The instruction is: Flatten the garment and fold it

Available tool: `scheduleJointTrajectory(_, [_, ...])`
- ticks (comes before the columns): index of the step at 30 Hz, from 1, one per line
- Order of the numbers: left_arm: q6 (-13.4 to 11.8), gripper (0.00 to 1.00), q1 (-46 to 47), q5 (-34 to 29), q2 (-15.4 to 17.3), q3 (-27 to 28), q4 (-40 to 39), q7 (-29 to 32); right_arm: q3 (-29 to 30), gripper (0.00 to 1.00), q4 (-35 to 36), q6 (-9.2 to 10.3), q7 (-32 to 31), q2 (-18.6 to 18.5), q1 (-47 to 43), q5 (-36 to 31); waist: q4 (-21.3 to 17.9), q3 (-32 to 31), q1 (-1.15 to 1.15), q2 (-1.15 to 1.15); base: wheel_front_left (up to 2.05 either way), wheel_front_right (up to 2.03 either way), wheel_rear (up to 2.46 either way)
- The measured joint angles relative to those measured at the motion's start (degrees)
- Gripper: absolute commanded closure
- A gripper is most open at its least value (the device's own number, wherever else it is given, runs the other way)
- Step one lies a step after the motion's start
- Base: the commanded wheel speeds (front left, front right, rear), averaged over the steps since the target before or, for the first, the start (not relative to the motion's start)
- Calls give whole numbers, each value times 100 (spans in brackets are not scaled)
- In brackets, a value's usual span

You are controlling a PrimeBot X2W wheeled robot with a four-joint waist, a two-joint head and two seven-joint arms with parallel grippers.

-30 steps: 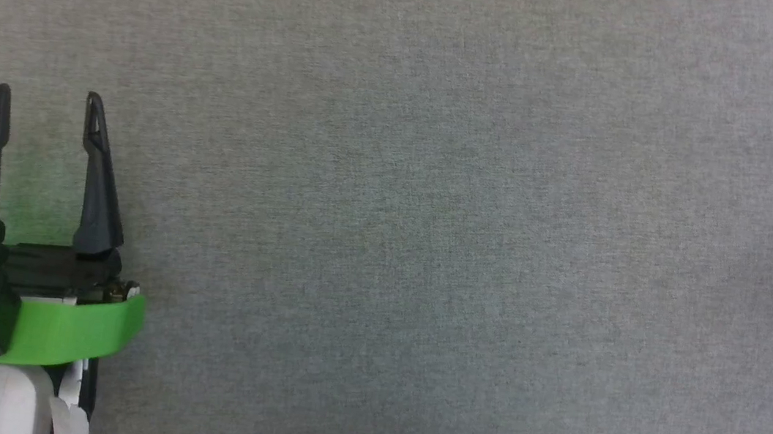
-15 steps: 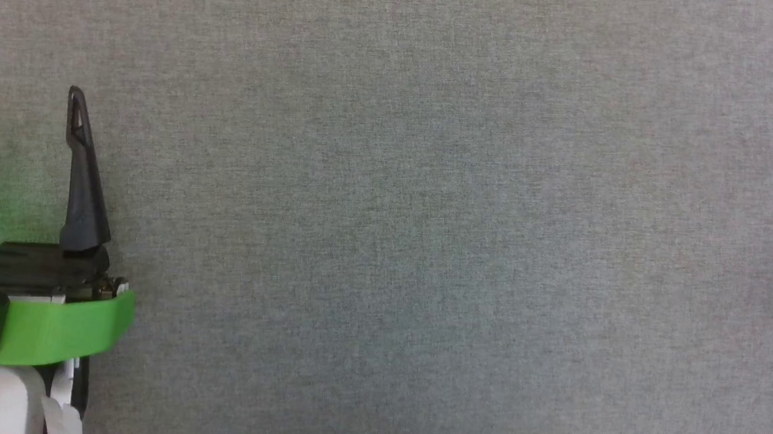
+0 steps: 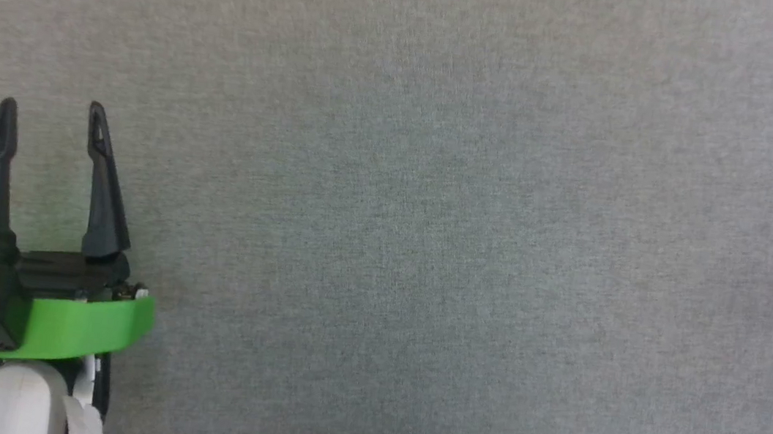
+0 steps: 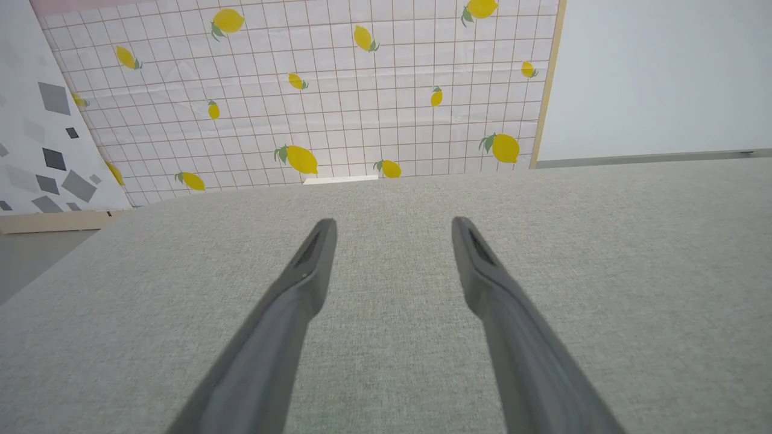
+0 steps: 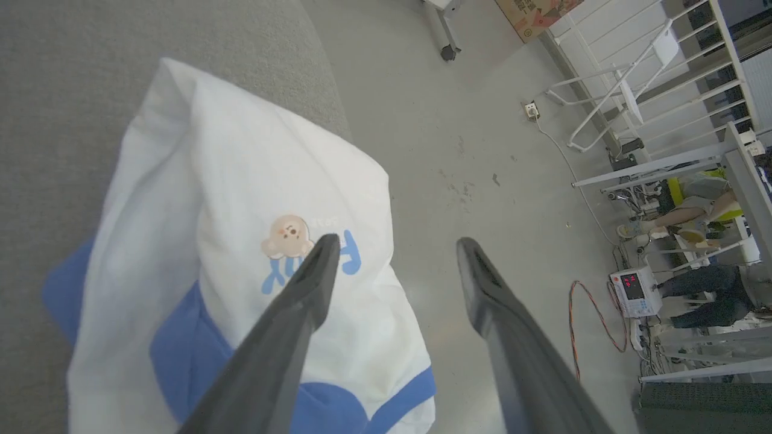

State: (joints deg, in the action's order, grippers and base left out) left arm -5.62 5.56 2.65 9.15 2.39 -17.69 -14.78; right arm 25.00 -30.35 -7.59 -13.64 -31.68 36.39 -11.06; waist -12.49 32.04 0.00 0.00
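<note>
Right tool: two long dark fingers spread wide, nothing between them. Below lies the white and royal-blue cloth garment, bunched and folded over itself. Small bear print and blue lettering on the white part, partly behind one finger. Contact between finger and cloth: cannot tell. Garment rests on the grey fabric-covered desk; its outer side reaches past the desk edge, over the pale concrete floor. Far off: white metal rack, red looping cable, small box with a red display.

the garment lies at the edge of the table, seemingly overhanging the floor.
</note>
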Motion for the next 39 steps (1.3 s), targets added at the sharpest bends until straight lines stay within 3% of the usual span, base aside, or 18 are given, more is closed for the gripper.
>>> scheduleJointTrajectory(10, [1,0,-250,58,-237,-8,285,0,-276,0,214,0,693,505,-254,225,181,-901,-1,0,0,0,0])
scheduleJointTrajectory(25, [154,0,-1078,333,-475,30,710,0,-934,0,2016,1,1293,1842,-1919,658,695,-2357,-1,0,0,0,0])
scheduleJointTrajectory(34, [305,0,-1230,383,-545,-186,1146,1,-1177,0,2716,1,1758,2627,-2775,592,1054,-2843,-1,0,0,0,0])
scheduleJointTrajectory(39, [308,0,-1447,410,-564,-277,1372,1,-1225,0,2924,1,2022,2846,-3461,490,1180,-3123,-1,0,0,0,0])
